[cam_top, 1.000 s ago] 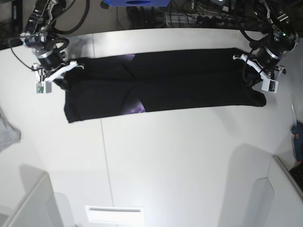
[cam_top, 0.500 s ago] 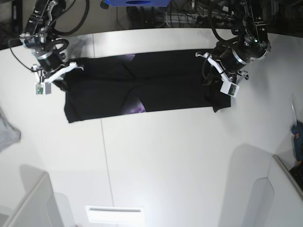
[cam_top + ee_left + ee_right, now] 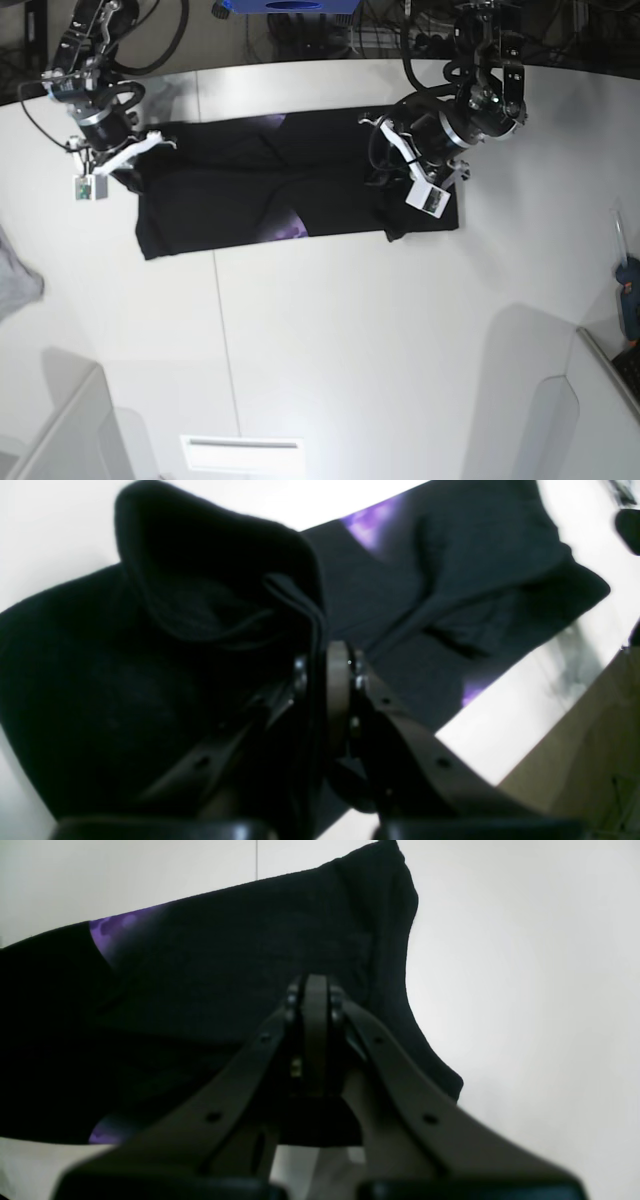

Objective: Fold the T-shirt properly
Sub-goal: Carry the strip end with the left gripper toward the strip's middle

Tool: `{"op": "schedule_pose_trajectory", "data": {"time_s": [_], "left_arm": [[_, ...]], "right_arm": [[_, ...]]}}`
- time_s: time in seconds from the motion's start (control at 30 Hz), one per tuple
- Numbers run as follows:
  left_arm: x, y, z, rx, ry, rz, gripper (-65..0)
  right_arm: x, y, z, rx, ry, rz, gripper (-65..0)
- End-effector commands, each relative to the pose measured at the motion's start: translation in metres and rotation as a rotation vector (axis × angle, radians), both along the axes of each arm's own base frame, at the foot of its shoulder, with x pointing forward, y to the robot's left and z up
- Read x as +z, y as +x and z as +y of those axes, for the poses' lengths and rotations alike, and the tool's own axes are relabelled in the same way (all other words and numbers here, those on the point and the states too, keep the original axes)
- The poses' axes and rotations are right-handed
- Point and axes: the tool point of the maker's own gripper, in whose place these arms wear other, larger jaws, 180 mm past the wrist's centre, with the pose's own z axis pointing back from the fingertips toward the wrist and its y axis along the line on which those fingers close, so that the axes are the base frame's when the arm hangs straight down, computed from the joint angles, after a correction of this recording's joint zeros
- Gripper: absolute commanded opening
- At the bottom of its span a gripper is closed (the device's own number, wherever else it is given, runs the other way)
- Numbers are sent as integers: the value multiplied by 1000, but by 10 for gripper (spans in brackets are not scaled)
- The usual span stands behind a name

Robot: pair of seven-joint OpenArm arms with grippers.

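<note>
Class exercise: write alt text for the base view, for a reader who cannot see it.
A black short-sleeved fabric T-shirt lies on a white table, its right end lifted and carried leftward by the left gripper. The right gripper sits at the opposite end.

Bright overhead light floods the white table (image 3: pixel 330 340), with a hot glare patch at its near edge and soft grey shadows either side. The base view bows at its corners. The left wrist view is soft; the black T-shirt (image 3: pixel 250 190) swallows detail, and the left gripper (image 3: pixel 325 680) sits blurred, the table beyond it blown out.
</note>
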Motion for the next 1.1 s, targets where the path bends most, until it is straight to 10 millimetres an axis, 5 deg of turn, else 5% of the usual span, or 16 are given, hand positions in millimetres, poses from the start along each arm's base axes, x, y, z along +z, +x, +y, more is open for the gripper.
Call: {"op": "schedule_pose_trajectory", "data": {"time_s": [0.0,0.5,1.07], "left_arm": [[10,5,-3,7,-28,-34,-650],[16,6,-34,-41,-78,-41,-650],[22,15,-36,-43,-82,-64,-650]], "right_arm": [[13,7,-1,5,-1,-54,-650],[13,6,0,4,1,-54,-650],[13,7,-1,3,1,-55,-650]]}}
